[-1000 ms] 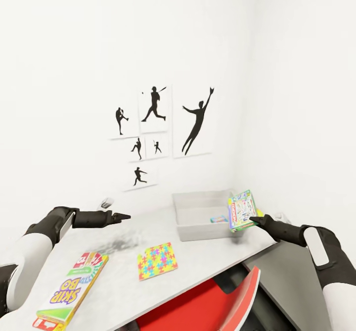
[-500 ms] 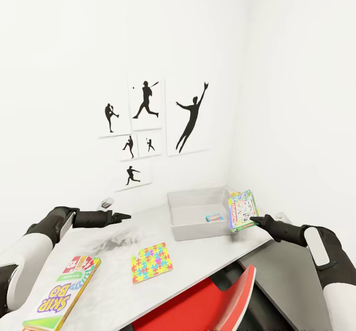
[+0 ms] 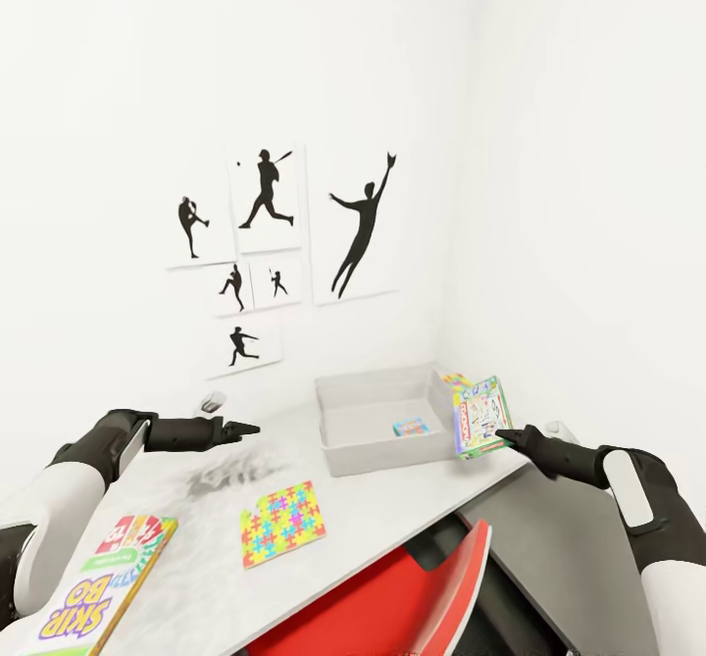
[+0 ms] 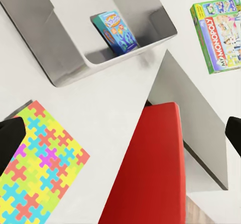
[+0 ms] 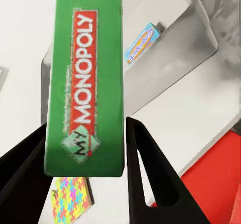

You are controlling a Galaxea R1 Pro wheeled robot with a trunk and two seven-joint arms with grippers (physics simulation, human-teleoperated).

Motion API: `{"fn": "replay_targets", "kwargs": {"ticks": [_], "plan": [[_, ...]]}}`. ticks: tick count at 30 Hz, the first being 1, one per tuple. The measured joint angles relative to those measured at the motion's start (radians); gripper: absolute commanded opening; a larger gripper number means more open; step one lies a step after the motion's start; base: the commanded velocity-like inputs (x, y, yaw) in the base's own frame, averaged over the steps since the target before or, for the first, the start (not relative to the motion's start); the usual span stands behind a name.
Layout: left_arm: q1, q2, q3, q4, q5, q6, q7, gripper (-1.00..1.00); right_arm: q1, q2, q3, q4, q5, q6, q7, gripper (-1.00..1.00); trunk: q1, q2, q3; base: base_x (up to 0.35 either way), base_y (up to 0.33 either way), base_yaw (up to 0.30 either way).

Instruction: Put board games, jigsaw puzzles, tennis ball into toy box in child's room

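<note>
Lying at the near left corner of the table (image 3: 412,514), the SKIP-BO board game (image 3: 93,582) is resting flat with its far end showing red cards and its near end running out of the head view. Above and beyond it the left gripper (image 3: 245,429) is hovering over the tabletop, pointing toward the toy box; its fingertips (image 4: 10,138) are sitting wide apart at opposite edges of the left wrist view, with nothing between them. Just in front of that gripper, a jigsaw puzzle (image 3: 279,523) is lying flat on the pale surface, well short of the bin. On the wall behind, the black sports-silhouette prints (image 3: 270,254) are hanging in a cluster. Further right, the toy box (image 3: 378,445) is standing near the table's far right corner, and a small blue game box (image 3: 411,428) is sitting inside it, lying on the bottom near the front wall. Beyond the bin's right rim, a sliver of a second colourful slab (image 3: 453,378) is peeking out; what it is cannot be told. A red chair (image 3: 392,602) is tucked under the table's near edge. At the right, the right gripper (image 3: 502,434) is clamped on the Monopoly board game (image 3: 480,417), holding it upright on edge just beside the bin's right wall, off the tabletop.
</note>
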Motion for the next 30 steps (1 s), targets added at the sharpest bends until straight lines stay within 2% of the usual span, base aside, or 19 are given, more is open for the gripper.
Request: {"fn": "replay_targets", "kwargs": {"ticks": [18, 22, 23, 25, 26, 27, 28, 30], "plan": [[0.000, 0.002, 0.000, 0.000, 0.000, -0.001, -0.002, 1.00, 0.000, -0.001, -0.001, -0.001, 0.000, 0.000, 0.001, -1.00, 0.000, 0.000, -0.023, 0.000, 0.000, -0.048], [0.000, 0.002, 0.001, -0.002, 0.001, 0.001, -0.003, 1.00, -0.006, 0.005, 0.012, -0.105, -0.023, 0.037, 0.035, -1.00, 0.000, 0.000, -0.023, 0.000, 0.000, 0.000], [0.000, 0.002, 0.001, -0.007, 0.001, 0.003, -0.004, 1.00, -0.012, 0.006, 0.023, -0.141, -0.009, 0.051, 0.044, -1.00, 0.000, 0.000, -0.023, 0.000, 0.000, 0.000], [0.000, 0.002, 0.001, -0.019, 0.002, 0.005, -0.004, 1.00, -0.041, 0.007, 0.048, -0.185, -0.040, 0.064, 0.055, -1.00, 0.000, 0.000, -0.023, 0.000, 0.000, 0.000], [0.000, 0.002, 0.000, -0.029, 0.002, 0.006, -0.004, 1.00, -0.066, 0.006, 0.069, -0.200, -0.010, 0.063, 0.059, -1.00, 0.000, 0.000, -0.023, 0.000, 0.000, 0.000], [0.000, 0.002, 0.000, -0.039, 0.002, 0.008, -0.005, 1.00, -0.100, 0.004, 0.115, -0.213, -0.015, 0.064, 0.064, -1.00, 0.000, 0.000, -0.023, 0.000, 0.000, 0.000], [0.000, 0.002, -0.001, -0.043, 0.002, 0.008, -0.006, 1.00, -0.118, 0.003, 0.145, -0.218, -0.052, 0.065, 0.065, -1.00, 0.000, 0.000, -0.023, 0.000, 0.000, 0.000], [0.000, 0.002, -0.001, -0.047, 0.003, 0.009, -0.006, 1.00, -0.131, 0.001, 0.176, -0.221, -0.005, 0.062, 0.066, -1.00, 0.000, 0.000, -0.023, 0.000, 0.000, 0.000]]}}
